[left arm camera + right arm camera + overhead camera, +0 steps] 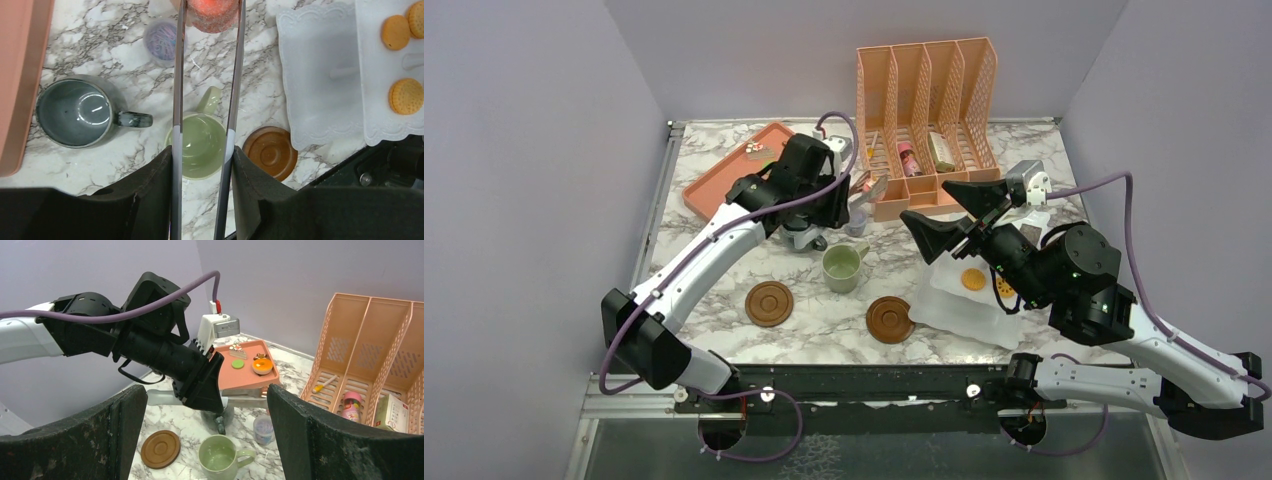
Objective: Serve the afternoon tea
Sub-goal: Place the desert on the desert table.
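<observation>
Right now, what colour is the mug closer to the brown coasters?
Pale green; the mug shows best in the left wrist view.

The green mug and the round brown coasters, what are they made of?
The green mug looks like glazed ceramic: smooth, shiny, with light glinting inside. The brown coasters look like wood or wood-coloured plastic, with circular rings and a soft sheen; I cannot tell which.

walls point(514, 150): plain pale lilac | table point(829, 338): white marble, grey veins | light: even, soft
</observation>
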Controlling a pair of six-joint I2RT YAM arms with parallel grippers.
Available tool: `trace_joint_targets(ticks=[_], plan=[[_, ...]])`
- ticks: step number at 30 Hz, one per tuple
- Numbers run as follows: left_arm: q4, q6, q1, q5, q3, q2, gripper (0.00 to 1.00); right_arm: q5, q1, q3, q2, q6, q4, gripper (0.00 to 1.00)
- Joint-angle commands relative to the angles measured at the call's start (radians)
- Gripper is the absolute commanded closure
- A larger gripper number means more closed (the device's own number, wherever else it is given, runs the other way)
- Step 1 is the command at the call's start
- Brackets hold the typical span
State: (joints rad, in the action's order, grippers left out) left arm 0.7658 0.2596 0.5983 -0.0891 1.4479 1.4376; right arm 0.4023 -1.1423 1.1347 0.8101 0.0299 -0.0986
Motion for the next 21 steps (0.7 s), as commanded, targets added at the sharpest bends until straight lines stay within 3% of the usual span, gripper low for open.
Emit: trace_joint_targets(ticks=[1,21], plan=[[-0.028,0.033,0.056,-0.006,0.035,-0.034,0.64,-0.015,0.001,0.004,-0.011,0.012,0.02,0.05],[-0.082,0.078,0.286,0.002,0.114,0.036,0.64,-0.02,0.001,0.027,-0.011,0.01,0.013,0.05]])
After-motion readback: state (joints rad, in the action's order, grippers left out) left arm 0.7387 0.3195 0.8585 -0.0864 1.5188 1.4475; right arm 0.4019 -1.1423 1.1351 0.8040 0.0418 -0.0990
